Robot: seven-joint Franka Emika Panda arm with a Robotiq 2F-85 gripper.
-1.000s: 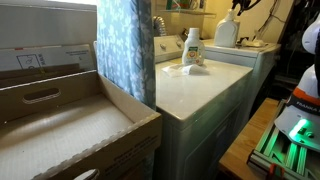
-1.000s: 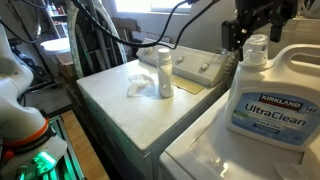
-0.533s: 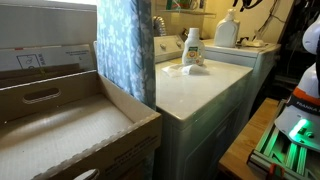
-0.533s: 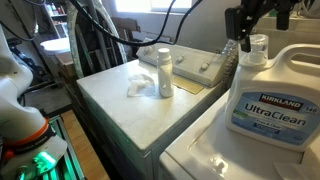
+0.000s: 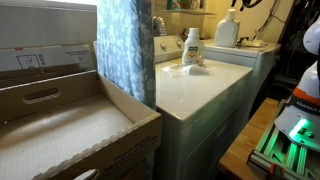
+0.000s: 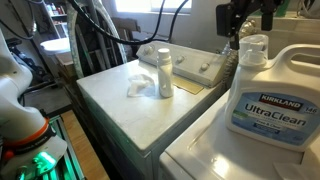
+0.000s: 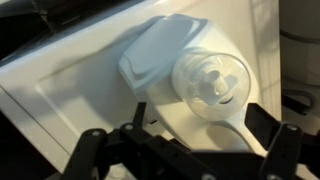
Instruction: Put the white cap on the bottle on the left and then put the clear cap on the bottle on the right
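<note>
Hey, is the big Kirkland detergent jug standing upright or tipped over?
Upright: the Kirkland jug stands on the white appliance, spout on top, label level.

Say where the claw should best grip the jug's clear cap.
Likely the clear cap's round side wall, coming from straight above: it stands upright atop the jug, and the open claw hangs over it.

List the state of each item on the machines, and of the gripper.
gripper: open, empty, above the detergent jug.
detergent jug: upright, clear cap sitting on its neck.
small bottle: upright, white cap on top.
crumpled white wad: lying beside the small bottle.
</note>
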